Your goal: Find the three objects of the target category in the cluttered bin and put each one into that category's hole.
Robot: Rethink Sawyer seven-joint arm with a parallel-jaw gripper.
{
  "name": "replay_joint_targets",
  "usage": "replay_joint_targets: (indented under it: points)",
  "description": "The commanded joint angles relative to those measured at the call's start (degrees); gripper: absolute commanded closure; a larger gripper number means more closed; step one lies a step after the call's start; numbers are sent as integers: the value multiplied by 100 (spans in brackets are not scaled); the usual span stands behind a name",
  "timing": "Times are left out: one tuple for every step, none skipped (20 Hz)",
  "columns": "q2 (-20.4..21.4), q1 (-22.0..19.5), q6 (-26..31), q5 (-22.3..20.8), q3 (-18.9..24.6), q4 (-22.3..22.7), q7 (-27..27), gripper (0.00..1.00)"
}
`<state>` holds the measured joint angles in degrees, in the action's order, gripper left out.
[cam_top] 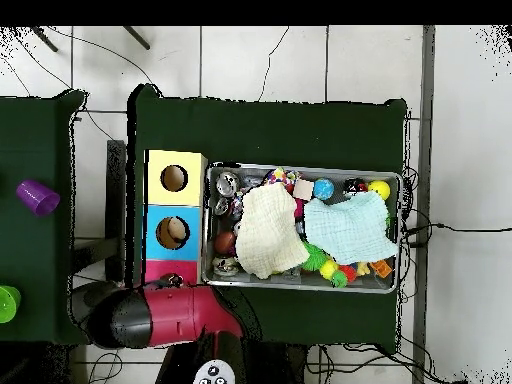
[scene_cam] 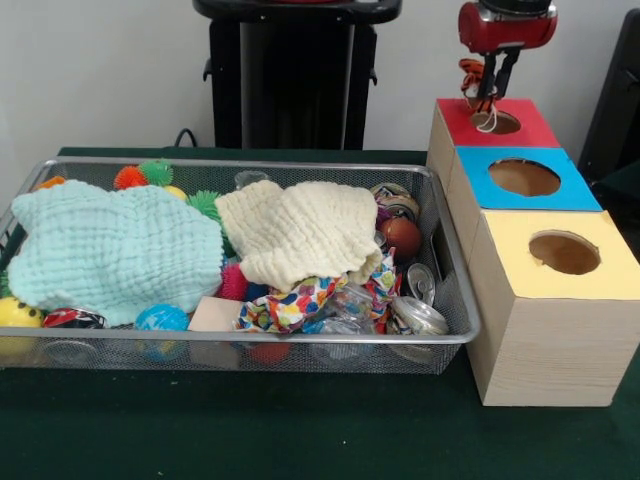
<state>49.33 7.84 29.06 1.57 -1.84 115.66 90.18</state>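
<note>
My gripper [scene_cam: 487,98] hangs just above the round hole of the red-topped box [scene_cam: 520,128]. It is shut on a small orange plush toy [scene_cam: 468,70]; a pale loop dangles from it at the hole's edge. In the overhead view the arm [cam_top: 170,315] covers the gripper and part of the red box [cam_top: 160,270]. The wire mesh bin [scene_cam: 240,338] stands to the left of the boxes and also shows in the overhead view [cam_top: 300,167]. The pale tan plush toy is not in sight. A mint cloth [scene_cam: 110,250] and a cream cloth [scene_cam: 300,235] hide much of the bin's contents.
A blue-topped box [scene_cam: 560,190] and a yellow-topped box [scene_cam: 600,270] stand in front of the red one. The bin holds spiky balls [scene_cam: 128,177], a brown ball [scene_cam: 402,237], cans [scene_cam: 420,315], a patterned cloth [scene_cam: 295,305], a yellow ball [scene_cam: 15,312] and a blue ball [scene_cam: 160,318].
</note>
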Motion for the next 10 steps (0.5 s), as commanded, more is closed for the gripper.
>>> replay_joint_targets:
  points:
    - [-282, 285, -64, 149, -123, -244, 1533, 100]
    - [-337, 348, -82, 170, -146, -288, 1577, 100]
    - [-386, 394, -100, 200, -155, -322, 1604, 100]
    - [-423, 440, -96, 216, -180, -362, 1620, 100]
    - [-461, 467, -98, 241, -187, -392, 1627, 100]
    - [-493, 491, -107, 247, -210, -418, 1623, 100]
    - [-522, 501, -125, 261, -220, -427, 1610, 100]
    - [-547, 509, -147, 268, -229, -431, 1597, 100]
    - [-560, 510, -167, 272, -249, -424, 1581, 100]
    - [-582, 518, -190, 279, -264, -427, 1567, 100]
